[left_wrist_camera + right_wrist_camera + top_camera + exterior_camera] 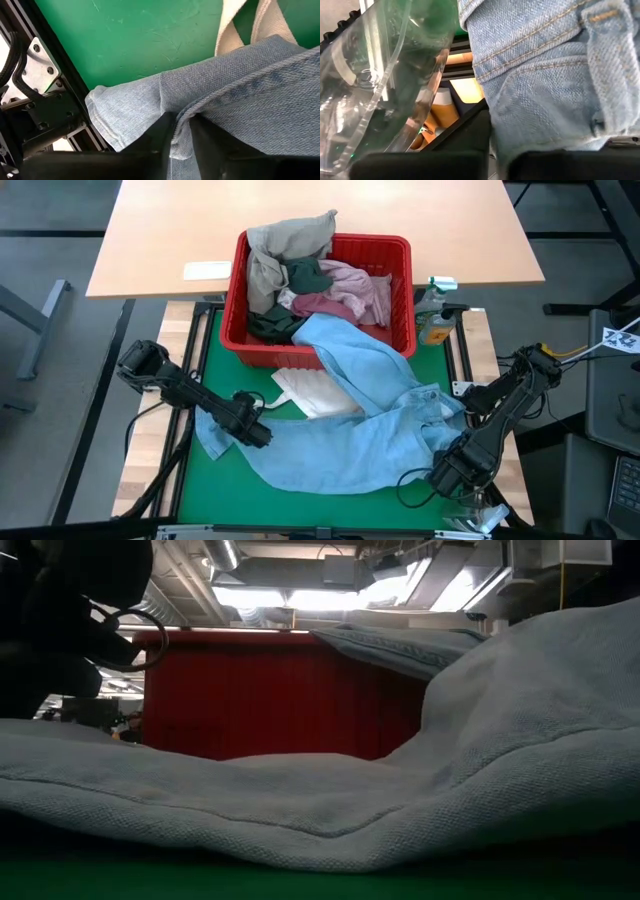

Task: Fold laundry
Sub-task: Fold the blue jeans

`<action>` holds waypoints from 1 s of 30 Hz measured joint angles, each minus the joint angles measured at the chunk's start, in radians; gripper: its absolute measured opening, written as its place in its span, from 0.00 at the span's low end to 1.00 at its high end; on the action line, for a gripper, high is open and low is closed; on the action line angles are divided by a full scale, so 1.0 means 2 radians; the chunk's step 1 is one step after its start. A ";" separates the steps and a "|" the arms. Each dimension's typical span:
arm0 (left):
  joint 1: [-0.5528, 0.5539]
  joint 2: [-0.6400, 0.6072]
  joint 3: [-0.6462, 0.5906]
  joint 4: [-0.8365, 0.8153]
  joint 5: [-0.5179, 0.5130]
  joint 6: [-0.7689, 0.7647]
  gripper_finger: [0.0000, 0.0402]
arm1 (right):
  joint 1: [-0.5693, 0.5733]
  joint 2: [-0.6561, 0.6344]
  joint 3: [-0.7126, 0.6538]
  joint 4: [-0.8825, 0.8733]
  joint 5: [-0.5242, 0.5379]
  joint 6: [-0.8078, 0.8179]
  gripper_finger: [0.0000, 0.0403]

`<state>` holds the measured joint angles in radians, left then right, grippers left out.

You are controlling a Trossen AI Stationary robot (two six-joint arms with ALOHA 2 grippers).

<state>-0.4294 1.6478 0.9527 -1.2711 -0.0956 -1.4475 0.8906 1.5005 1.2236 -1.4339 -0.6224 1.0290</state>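
pale blue denim garment [360, 430] sprawls across the green desk [215, 485], one end draped into the red slotted basket [395, 255]. left pincer [181, 131] and right pincer [497, 132] each pinch its edge (lightly); a loosening pinch could drop it.

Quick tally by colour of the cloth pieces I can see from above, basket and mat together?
Beige-khaki cloth garment, in the red plastic slotted basket: 1
Dark grey-green cloth garments, in the basket: 2
Mottled pink cloth garment: 1
Maroon cloth garment: 1
Light blue denim garment, trailing from the basket onto the green mat: 1
White cloth bag, on the green mat: 1
Total: 7
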 joint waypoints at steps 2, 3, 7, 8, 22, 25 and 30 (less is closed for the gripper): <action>0.000 0.000 0.000 0.000 0.000 0.000 0.22 | 0.000 0.000 0.000 -0.002 0.000 0.000 0.15; 0.000 0.000 0.000 0.000 0.000 0.000 0.24 | 0.000 0.000 0.000 -0.005 0.000 0.000 0.18; 0.000 0.000 0.000 0.000 0.001 0.000 0.29 | 0.000 0.000 0.000 -0.020 0.006 -0.007 0.29; 0.000 0.000 0.000 0.000 0.003 0.003 0.29 | 0.000 0.000 0.000 -0.025 0.009 -0.010 0.32; -0.002 0.000 0.130 -0.094 -0.027 0.018 0.30 | 0.000 -0.003 0.000 -0.053 0.014 -0.034 0.36; -0.002 0.000 0.163 -0.043 -0.080 0.044 0.30 | 0.000 -0.003 0.000 -0.053 0.014 -0.034 0.37; 0.001 -0.001 0.181 0.128 -0.168 0.136 0.30 | 0.000 -0.003 0.000 -0.053 0.014 -0.034 0.37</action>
<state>-0.4278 1.6465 1.3150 -1.0151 -0.4311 -1.1753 0.8898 1.4942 1.2236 -1.5390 -0.5941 0.9607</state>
